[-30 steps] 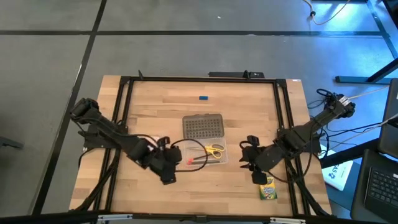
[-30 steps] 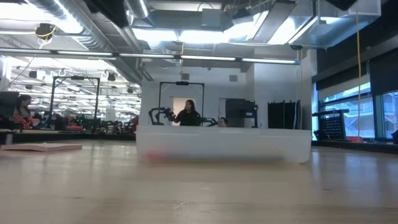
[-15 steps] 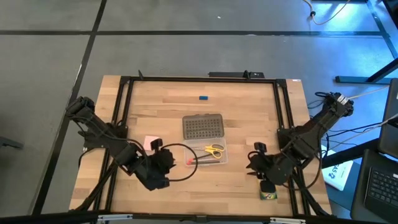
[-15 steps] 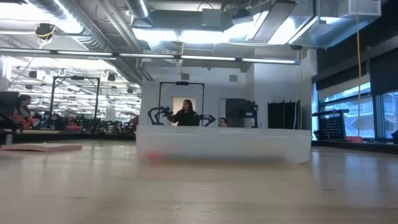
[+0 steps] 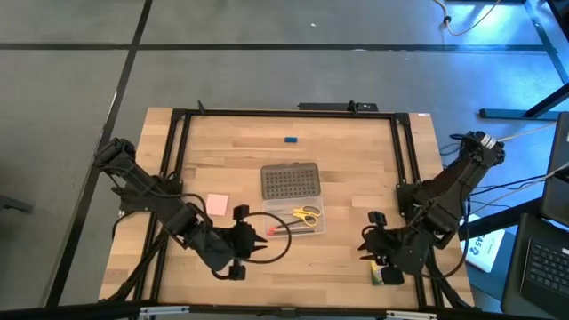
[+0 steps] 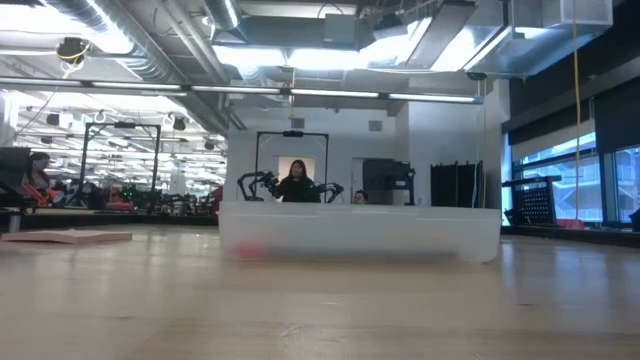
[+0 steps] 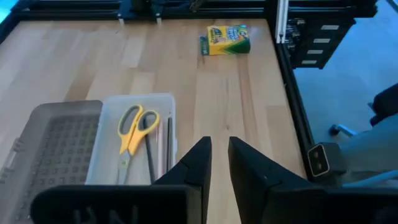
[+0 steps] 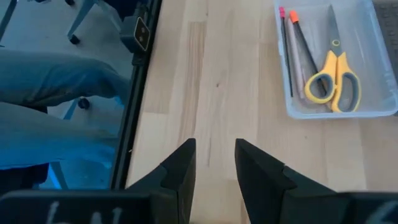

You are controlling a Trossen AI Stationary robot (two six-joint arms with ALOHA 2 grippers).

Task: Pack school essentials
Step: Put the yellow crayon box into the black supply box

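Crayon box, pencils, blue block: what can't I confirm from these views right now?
- Crayon box: high view, mostly under the right gripper; contact unclear.
- Pencils: left wrist view, lower ends hidden behind the left gripper.
- Blue block: too small for detail.
- Low view: case contents blurred.

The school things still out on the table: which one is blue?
The tiny blue block, alone near the table's far edge, beyond the grey dotted lid. The pad is pink, and the crayon box is green and yellow.
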